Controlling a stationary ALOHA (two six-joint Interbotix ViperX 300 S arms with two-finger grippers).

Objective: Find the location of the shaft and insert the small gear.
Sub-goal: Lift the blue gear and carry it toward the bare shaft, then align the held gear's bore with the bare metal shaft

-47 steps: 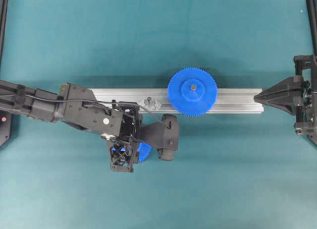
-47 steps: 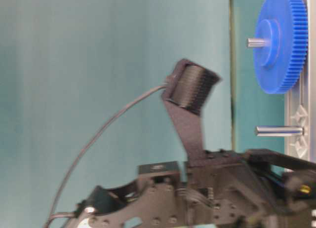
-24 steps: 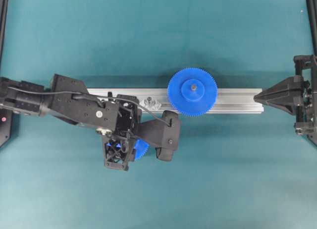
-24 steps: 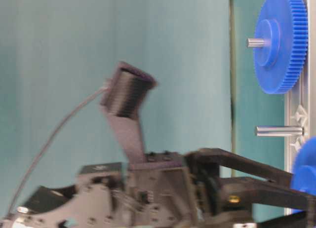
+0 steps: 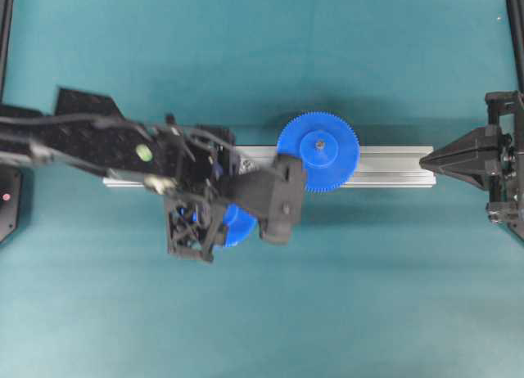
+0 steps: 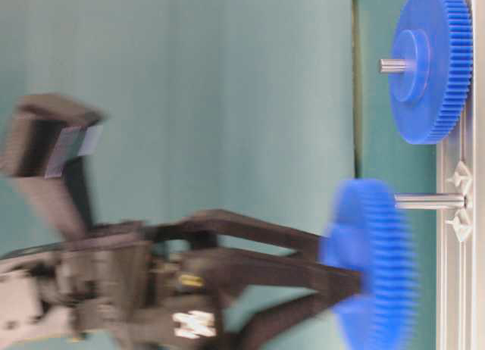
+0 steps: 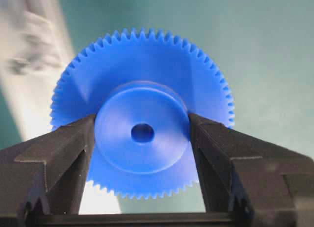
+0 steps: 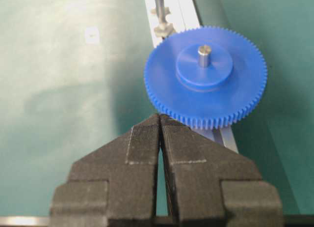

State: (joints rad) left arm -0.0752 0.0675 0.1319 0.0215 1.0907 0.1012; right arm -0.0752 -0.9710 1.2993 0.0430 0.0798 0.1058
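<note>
The left gripper (image 7: 142,133) is clamping the small gear (image 7: 142,124) by its hub between both jaws, just left of centre in the overhead frame, beside the rail's (image 5: 393,166) lower edge. In the table-level view, the gear's (image 6: 371,263) rim is sitting just below the shaft (image 6: 428,201), with open teal desk (image 5: 368,296) around. The right gripper (image 8: 160,133), jaws pressed together and empty, is pointing at the rail's right end, near the large gear (image 8: 206,77).

overhead: straight down | table-level: sideways, blurry — perhaps rotated | wrists: close-up — all share rail (image 5: 393,166)

Blurred left gripper (image 6: 345,285) clamped on the small gear (image 6: 371,263) — gear's edge just beside the shaft (image 6: 428,201).
</note>
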